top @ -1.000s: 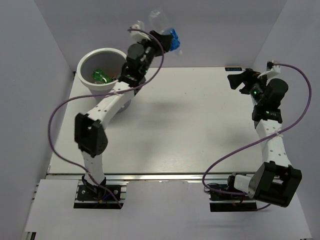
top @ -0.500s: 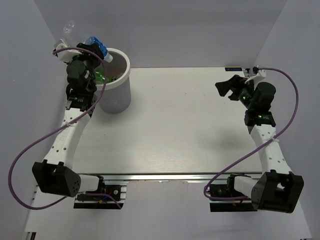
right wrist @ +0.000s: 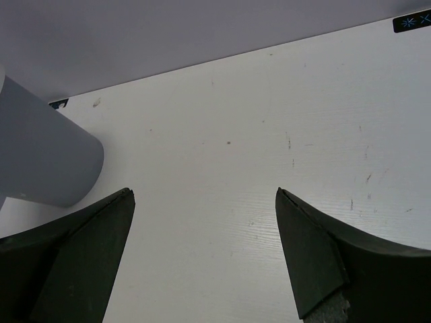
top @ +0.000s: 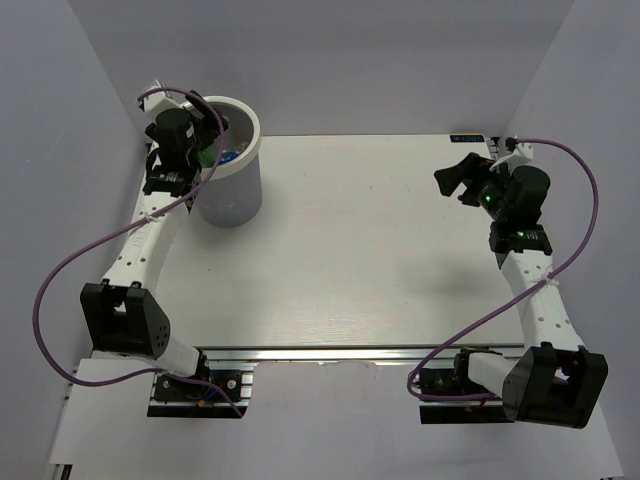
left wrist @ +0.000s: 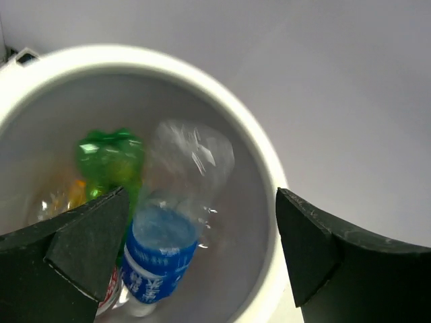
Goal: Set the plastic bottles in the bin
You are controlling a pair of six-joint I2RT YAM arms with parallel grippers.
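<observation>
The white bin (top: 236,196) stands at the table's far left. My left gripper (top: 207,128) hovers over its left rim, open and holding nothing. In the left wrist view, between the spread fingers (left wrist: 87,242) of that gripper (left wrist: 201,196), a clear plastic bottle with a blue label (left wrist: 163,250) lies free inside the bin (left wrist: 261,156). A green bottle (left wrist: 109,157), something orange (left wrist: 59,199) and a red label (left wrist: 108,300) lie beside it. My right gripper (top: 456,178) is open and empty above the table's right side (right wrist: 204,195).
The bin's grey outer wall (right wrist: 40,161) shows at the left of the right wrist view, across bare white table (right wrist: 222,134). A small dark tag (top: 466,137) sits at the table's far right edge. Pale walls enclose the table.
My left arm swung left with the blue-labelled bottle until it was over the bin, then opened; the bottle now lies inside. The right arm shifted slightly.
</observation>
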